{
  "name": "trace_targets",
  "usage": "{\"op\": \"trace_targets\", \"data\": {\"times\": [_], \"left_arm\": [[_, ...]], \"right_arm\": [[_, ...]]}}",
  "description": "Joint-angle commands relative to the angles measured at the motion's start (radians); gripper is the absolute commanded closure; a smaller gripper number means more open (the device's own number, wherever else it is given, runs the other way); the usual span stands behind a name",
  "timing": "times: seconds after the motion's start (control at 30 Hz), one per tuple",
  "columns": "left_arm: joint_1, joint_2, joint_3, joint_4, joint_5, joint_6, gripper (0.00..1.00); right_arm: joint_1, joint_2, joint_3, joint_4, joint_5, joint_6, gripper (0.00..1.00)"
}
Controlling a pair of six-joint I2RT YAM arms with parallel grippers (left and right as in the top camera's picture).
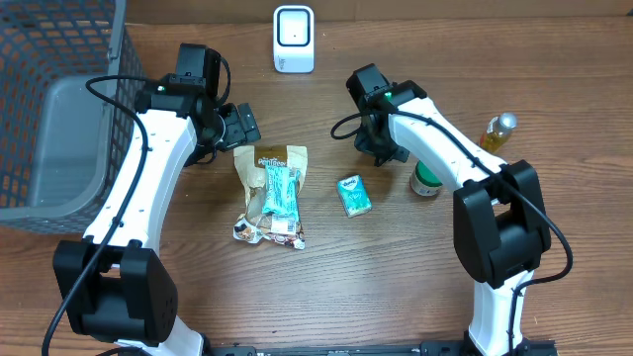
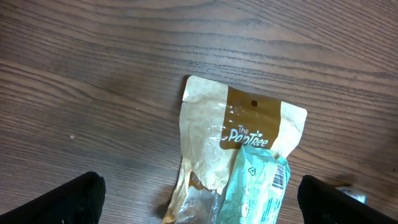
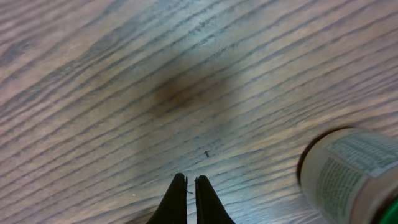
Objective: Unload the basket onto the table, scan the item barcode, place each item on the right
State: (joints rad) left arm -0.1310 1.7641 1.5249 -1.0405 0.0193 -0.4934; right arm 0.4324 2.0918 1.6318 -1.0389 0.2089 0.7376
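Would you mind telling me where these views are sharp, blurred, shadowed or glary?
Overhead: evenly lit and sharp. Left wrist: the snack pouch is in focus, with slight glare on its brown band. Right wrist: the labelled container at lower right is blurred, and a dark shadow patch lies on the table.

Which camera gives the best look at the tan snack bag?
Overhead: the snack bag shows end to end, flat on the table. The left wrist view shows only its upper part, close up; the right wrist view misses it.
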Motion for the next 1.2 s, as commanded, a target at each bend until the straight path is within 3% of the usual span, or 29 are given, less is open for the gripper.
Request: {"op": "trace_targets", "data": {"times": [0.0,0.47,1.17], "left_arm": [[0.000,0.002,0.015,0.001,0.000,0.011,0.00],[0.000,0.002,0.015,0.001,0.000,0.011,0.00],[0.000,0.002,0.015,0.001,0.000,0.011,0.00]], "right_arm": [[0.019,-0.006,-0.034,0.014,-0.039,0.021,0.96],[0.076,-0.005,-0.138,0.044,-0.039,0.021,0.96],[0.187,-0.005,-0.140,0.065,-0.080,0.021,0.95]]}}
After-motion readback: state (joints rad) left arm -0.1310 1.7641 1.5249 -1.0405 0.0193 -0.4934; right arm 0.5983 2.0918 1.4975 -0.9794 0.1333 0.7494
